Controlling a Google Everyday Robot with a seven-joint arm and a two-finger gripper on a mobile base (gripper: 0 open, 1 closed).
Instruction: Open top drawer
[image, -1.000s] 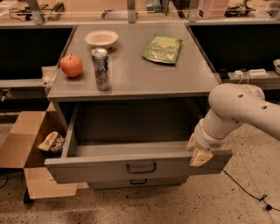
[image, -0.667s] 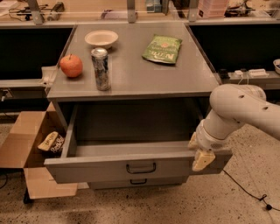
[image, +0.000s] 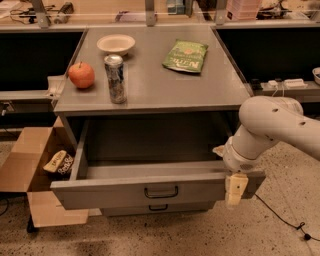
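Top drawer (image: 110, 193) stands open; tool (image: 235, 192), lower right, hooks its front corner, seemingly for pulling; its jaws are fully open.

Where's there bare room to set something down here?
On the cabinet top, the front right below the bag is bare; so is the top drawer inside. The left is crowded by bowl, apple and can. The gripper sits at the drawer front's right end.
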